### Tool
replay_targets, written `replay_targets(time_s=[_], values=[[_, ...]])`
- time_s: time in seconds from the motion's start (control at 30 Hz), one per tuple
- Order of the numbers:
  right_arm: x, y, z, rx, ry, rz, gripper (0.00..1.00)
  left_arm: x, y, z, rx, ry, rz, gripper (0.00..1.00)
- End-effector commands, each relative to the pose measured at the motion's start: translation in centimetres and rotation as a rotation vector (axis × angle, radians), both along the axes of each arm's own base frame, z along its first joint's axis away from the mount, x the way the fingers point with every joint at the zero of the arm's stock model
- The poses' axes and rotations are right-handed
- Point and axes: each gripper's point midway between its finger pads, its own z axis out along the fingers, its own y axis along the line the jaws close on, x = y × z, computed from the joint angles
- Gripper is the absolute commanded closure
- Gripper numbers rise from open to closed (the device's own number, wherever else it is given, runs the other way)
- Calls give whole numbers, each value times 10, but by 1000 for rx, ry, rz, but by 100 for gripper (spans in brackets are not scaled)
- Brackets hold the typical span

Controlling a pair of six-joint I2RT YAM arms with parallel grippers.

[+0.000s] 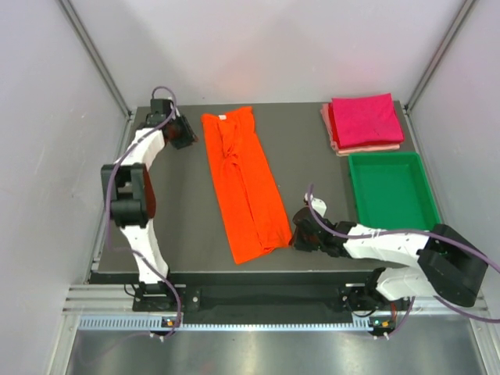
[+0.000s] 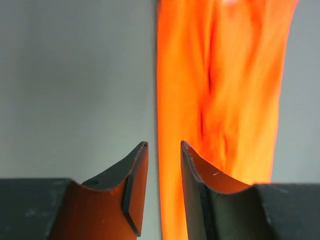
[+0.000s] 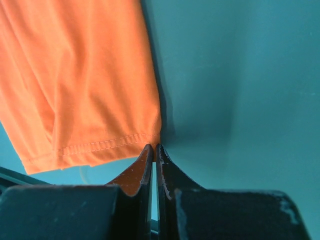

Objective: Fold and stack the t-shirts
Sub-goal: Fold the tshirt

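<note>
The orange t-shirt (image 1: 244, 183) lies folded lengthwise into a long strip on the dark table, collar end at the back. My left gripper (image 1: 186, 131) is open just left of the collar end; in the left wrist view the shirt's edge (image 2: 220, 90) shows ahead of the gap between the fingers (image 2: 164, 146), with nothing held. My right gripper (image 1: 298, 234) is at the strip's near right corner. In the right wrist view its jaws (image 3: 154, 148) are pinched on the hem corner of the shirt (image 3: 80, 75). A folded magenta shirt (image 1: 363, 119) lies on a pale pink one (image 1: 369, 147) at the back right.
A green plastic tray (image 1: 355, 187) stands on the right, just in front of the folded stack. Grey walls and metal frame posts close in the table on both sides. The table's near edge runs just below the shirt's hem.
</note>
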Motion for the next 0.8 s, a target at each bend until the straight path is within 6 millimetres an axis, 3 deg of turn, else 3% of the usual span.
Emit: replay_targets(time_s=[0.0,0.03,0.1,0.13,0.2,0.23,0.27,0.3,0.37,0.4,0.5,0.63,0.77], values=[[6,4,16,2,-91,62,100,-96,-35,5,3,142,-29,64],[5,4,16,3,-93,72,100,-137,-41,-1,8,159,-46,63],[5,5,19,6,-105,93,100,-177,-62,-6,5,192,-58,63],[3,5,19,7,-105,102,100,-209,-71,-9,-20,214,-77,65],[2,6,22,24,-118,119,100,-248,-105,-12,-71,243,-119,66],[-1,3,19,22,-112,122,100,-270,-106,-17,-63,252,-106,66],[-2,3,19,27,-116,126,100,-291,-127,-18,-57,254,-155,65],[-2,4,21,37,-123,128,99,-309,-133,-28,-84,292,-121,65],[-3,1,18,35,-123,127,100,-332,-149,-29,-123,287,-139,65],[-2,2,19,39,-127,126,100,-343,-148,-42,-145,323,-92,66],[-3,5,17,48,-123,136,100,-363,-155,-52,-172,328,-79,65],[-3,8,15,56,-115,139,100,-391,-149,-81,-86,422,-81,65],[-3,9,17,61,-121,141,99,-400,-147,-87,-30,409,-66,64]])
